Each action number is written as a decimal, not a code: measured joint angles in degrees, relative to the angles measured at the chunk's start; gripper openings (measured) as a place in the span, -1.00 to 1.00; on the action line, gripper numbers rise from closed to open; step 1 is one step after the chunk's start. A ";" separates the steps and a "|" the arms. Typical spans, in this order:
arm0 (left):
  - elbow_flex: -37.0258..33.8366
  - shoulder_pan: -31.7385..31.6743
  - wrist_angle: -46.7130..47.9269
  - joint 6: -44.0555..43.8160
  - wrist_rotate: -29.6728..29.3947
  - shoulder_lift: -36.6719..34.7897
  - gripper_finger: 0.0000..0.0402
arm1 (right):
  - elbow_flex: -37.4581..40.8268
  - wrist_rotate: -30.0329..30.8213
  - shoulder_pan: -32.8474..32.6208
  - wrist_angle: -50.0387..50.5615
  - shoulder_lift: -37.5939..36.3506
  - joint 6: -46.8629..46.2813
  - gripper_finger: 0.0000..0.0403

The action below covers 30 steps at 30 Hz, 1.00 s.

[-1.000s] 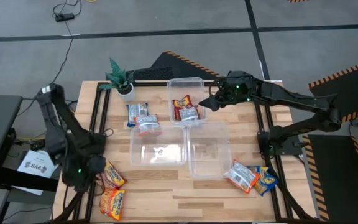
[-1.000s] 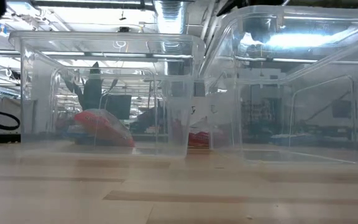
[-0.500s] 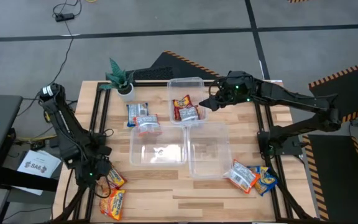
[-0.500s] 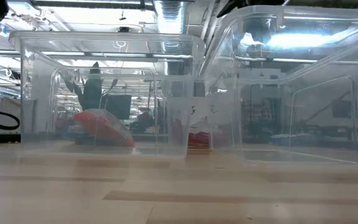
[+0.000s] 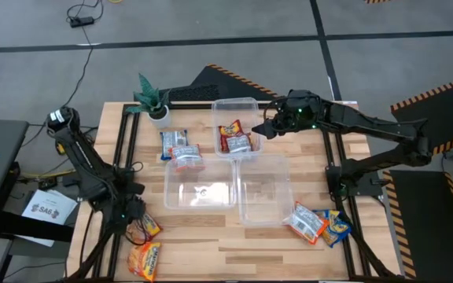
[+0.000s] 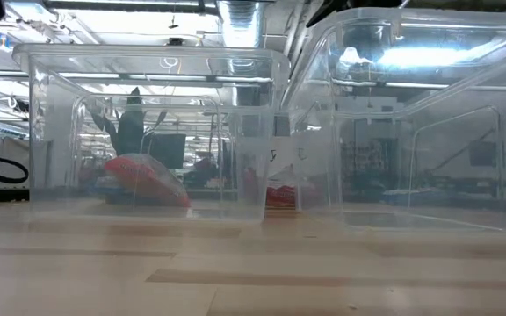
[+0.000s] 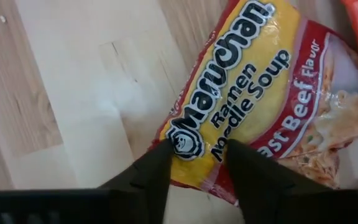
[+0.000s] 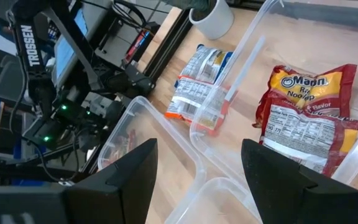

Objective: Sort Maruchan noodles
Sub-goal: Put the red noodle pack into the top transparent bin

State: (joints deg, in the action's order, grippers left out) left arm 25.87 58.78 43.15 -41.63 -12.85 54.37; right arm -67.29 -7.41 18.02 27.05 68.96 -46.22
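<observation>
Two dark fingers of the left gripper [image 7: 196, 163] closing around the edge of a red-and-yellow plastic Maruchan beef ramen packet [image 7: 253, 93] flat on the table's front-left corner, lift to follow once pinched; right gripper [image 8: 196, 163] spread wide over the far clear bin [image 5: 246, 104].

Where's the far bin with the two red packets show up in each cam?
High: far bin, top centre, by the right gripper.
Low: not clearly separable behind the near bins.
Left wrist: not in it.
Right wrist: upper right, bin wall.
Shared landmark: white plant pot.
</observation>
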 joint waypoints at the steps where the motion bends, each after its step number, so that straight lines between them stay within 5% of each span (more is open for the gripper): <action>1: 0.00 -0.42 0.17 -0.03 -0.02 0.04 -0.53 | 0.00 0.01 0.00 0.00 0.01 0.00 0.26; 4: 0.00 -1.72 0.25 -1.65 0.00 0.08 -0.90 | 0.00 0.01 0.00 -0.01 0.01 0.00 0.26; 7: -0.01 -2.78 0.52 -3.60 0.17 0.05 -0.97 | 0.00 0.01 0.00 -0.02 0.01 0.01 0.26; 16: 3.69 -3.38 2.03 -9.09 0.52 -7.07 -1.00 | 0.00 0.01 0.00 -0.02 0.01 0.08 0.26; 30: 17.57 -3.38 16.89 -13.99 2.36 -20.16 -1.00 | 0.00 1.04 -0.02 -0.03 0.03 0.15 0.26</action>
State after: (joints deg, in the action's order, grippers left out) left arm 43.44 55.40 60.04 -55.61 -10.49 34.21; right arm -67.29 -6.38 18.00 27.02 68.99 -46.06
